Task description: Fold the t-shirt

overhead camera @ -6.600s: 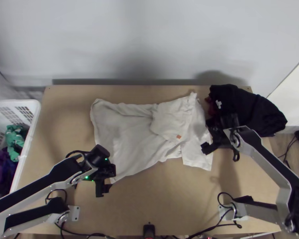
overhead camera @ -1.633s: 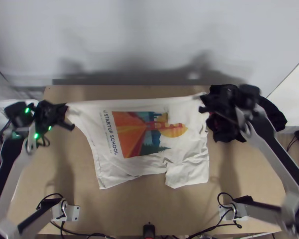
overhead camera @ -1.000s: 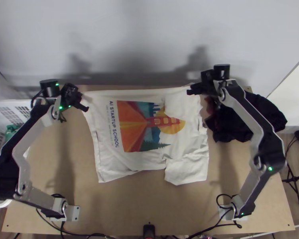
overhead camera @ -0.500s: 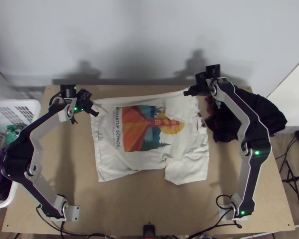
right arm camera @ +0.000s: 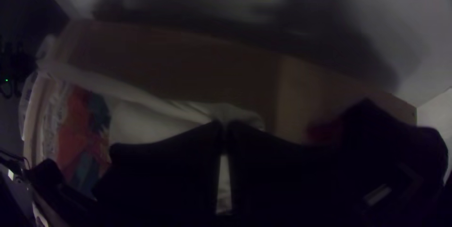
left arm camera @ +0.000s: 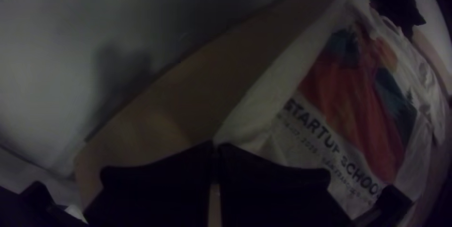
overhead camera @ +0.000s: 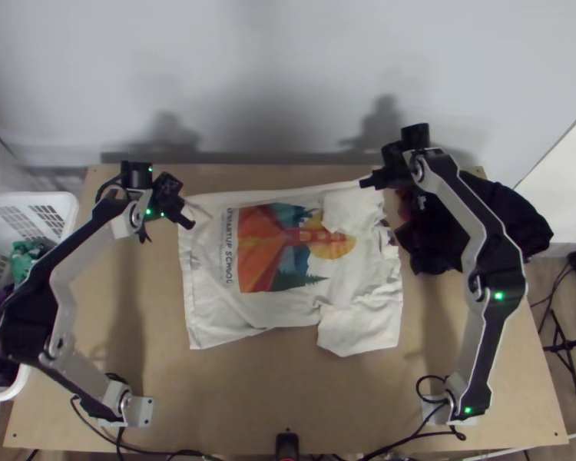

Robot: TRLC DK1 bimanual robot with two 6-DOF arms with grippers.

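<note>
The t-shirt (overhead camera: 288, 307) lies mostly spread across the middle of the counter (overhead camera: 288, 392), its far edge drawn out between both tools. Expect it to handle light and soft, with no stiffness of its own, so it will sag or wrinkle wherever you don't support it.

From the left, the basket (overhead camera: 71, 211) stands beside the counter's left edge; give your left elbow care there. Your left tool (left arm camera: 216, 148) is closed on the far left corner of the shirt, a sound place to hold. Keep that pinch, as thin cotton could slide out under a hard pull.

Between the tools, the far hem runs close to the counter's far edge, with the wall behind it, so you have little room that way. The room is toward the near edge, where bare wood would let you draw the shirt and lay a fold down.

Right of the print (overhead camera: 265, 250) the cloth is creased, and a flap sticks out at the near side; smooth both before folding. Your right tool (right arm camera: 224, 125) is pinched on the far right corner. Just beyond it, the dark clothes (overhead camera: 518, 223) sit at the far right corner of the counter; swinging wide could snag them.
</note>
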